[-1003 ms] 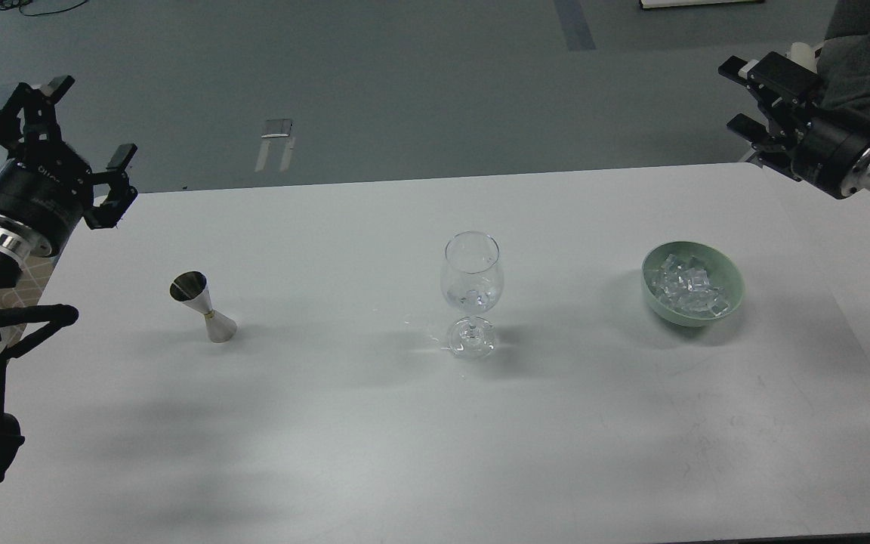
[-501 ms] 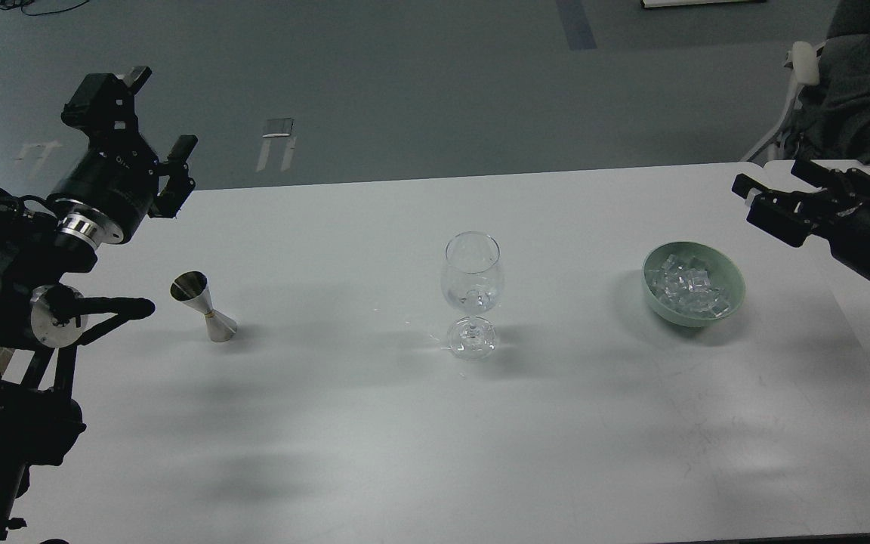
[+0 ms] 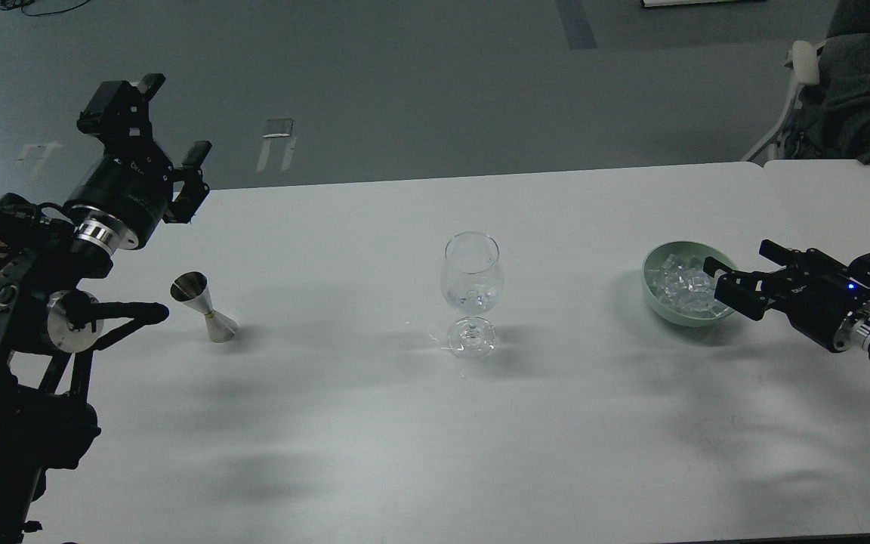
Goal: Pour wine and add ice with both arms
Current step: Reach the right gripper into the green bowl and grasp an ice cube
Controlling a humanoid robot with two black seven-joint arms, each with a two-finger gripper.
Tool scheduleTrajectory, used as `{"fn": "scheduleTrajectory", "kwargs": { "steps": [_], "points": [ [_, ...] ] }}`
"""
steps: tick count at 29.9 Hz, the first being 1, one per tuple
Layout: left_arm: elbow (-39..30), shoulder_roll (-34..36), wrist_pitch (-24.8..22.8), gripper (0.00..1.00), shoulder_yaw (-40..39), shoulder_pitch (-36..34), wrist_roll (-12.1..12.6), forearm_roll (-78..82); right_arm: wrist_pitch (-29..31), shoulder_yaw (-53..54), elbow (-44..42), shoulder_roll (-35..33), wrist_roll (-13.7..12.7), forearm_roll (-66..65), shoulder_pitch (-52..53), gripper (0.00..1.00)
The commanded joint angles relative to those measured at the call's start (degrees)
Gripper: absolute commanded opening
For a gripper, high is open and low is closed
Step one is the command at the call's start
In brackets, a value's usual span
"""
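Reaching for the ice (image 3: 683,291) in the green bowl (image 3: 658,308), right of the wine glass (image 3: 471,281), the right gripper (image 3: 737,281) spreads empty at the rim; closing on a cube looks next. The left gripper (image 3: 171,125) hangs open, empty, above the jigger (image 3: 202,305), left of the glass.

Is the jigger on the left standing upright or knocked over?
Upright. The jigger stands on its smaller cone on the table, open cup facing up, leaning only as the view slants it. Neither pincer touches it.

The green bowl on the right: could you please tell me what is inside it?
The bowl holds clear ice cubes. The open right gripper covers its right rim, hiding anything there.
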Motion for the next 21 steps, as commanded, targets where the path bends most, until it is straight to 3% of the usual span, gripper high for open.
{"fn": "scheduleTrajectory", "kwargs": {
  "steps": [1,5,14,21],
  "points": [
    [-0.02,-0.03,-0.01,0.97,0.00,0.03,-0.03,0.00,0.18,0.02,-0.33,1.40,-0.01,0.00,-0.02,0.92],
    [-0.02,-0.03,-0.01,0.97,0.00,0.03,-0.03,0.00,0.53,-0.94,-0.25,1.93,-0.10,0.00,0.33,0.71],
    [-0.02,-0.03,-0.09,0.97,0.00,-0.32,-0.03,0.00,1.50,-3.58,-0.42,1.93,-0.27,0.00,1.29,0.59],
    [-0.02,-0.03,-0.01,0.97,0.00,-0.32,-0.03,0.08,2.38,-3.58,-0.60,1.93,-0.45,0.00,2.00,0.56]
  ]
}}
